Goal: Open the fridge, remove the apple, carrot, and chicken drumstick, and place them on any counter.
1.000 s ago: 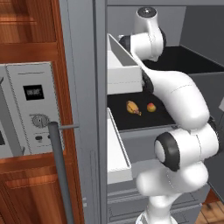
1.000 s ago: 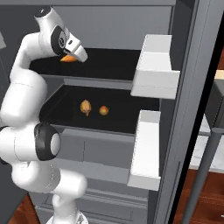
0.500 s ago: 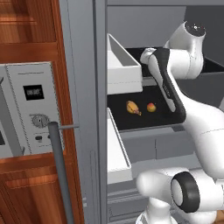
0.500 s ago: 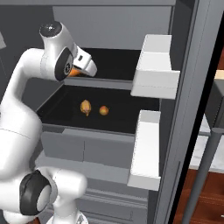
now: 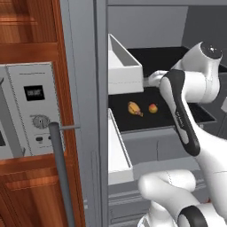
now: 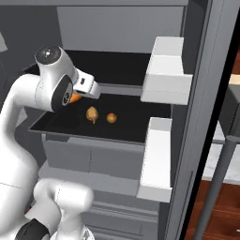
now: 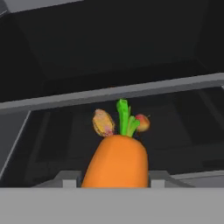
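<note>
Carrot (image 7: 116,161) right at the lens, six o'clock in the hand view, thin end toward the camera, green top pointing up, and the gripper (image 7: 114,178) pinching it between its two fingers. From the right base view the carrot (image 6: 75,98) peeks out orange at the wrist, in front of the open fridge (image 6: 197,117). Beyond it, on the black shelf (image 6: 136,122), the drumstick (image 7: 103,123) sits at eleven o'clock of the carrot's top, the apple (image 7: 142,123) at one o'clock, the two near each other but apart. My read: this is the carry-out. To do it well, keep the squeeze steady, hold the carrot level, clear the white door bins (image 6: 161,70) and swing wide toward a counter. Writing? The oven panel (image 5: 34,92) has a dark display, too small to read.
</note>
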